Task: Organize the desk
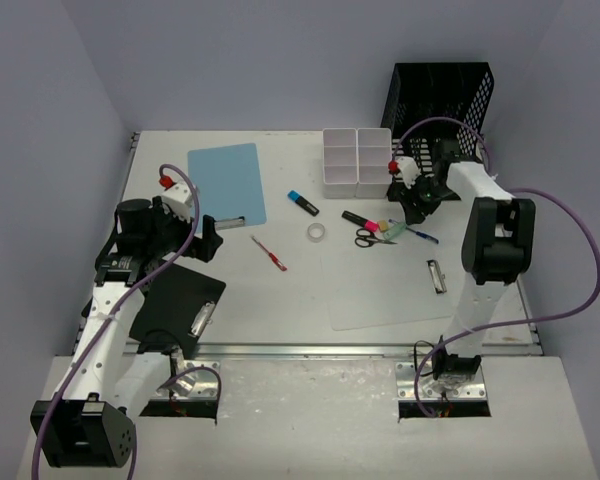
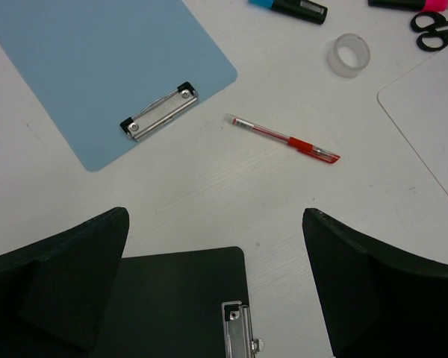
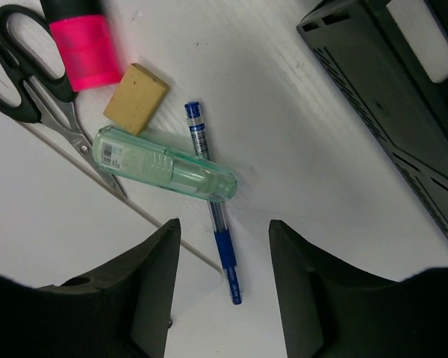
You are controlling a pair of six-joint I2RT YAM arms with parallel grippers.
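The off-white desk (image 1: pixel 310 290) holds scattered stationery. My left gripper (image 1: pixel 212 240) is open and empty, above the top edge of a black clipboard (image 2: pixel 164 306), also in the top view (image 1: pixel 177 305). A red pen (image 2: pixel 284 139) and a blue clipboard (image 2: pixel 97 67) lie beyond it. My right gripper (image 3: pixel 224 231) is open and empty, low over a blue pen (image 3: pixel 213 201) whose lower end lies between the fingers. A clear green case (image 3: pixel 164 164) lies across the pen. A tan eraser (image 3: pixel 137 98), a pink highlighter (image 3: pixel 78 33) and scissors (image 3: pixel 30 82) lie nearby.
A black mesh rack (image 1: pixel 440 100) stands at the back right, close to my right gripper (image 1: pixel 412 212). White compartment bins (image 1: pixel 357 160) stand left of it. A tape roll (image 1: pixel 316 232), a blue highlighter (image 1: pixel 302 203) and a white clipboard (image 1: pixel 390 300) lie mid-desk. A metal rail (image 1: pixel 310 350) runs along the near edge.
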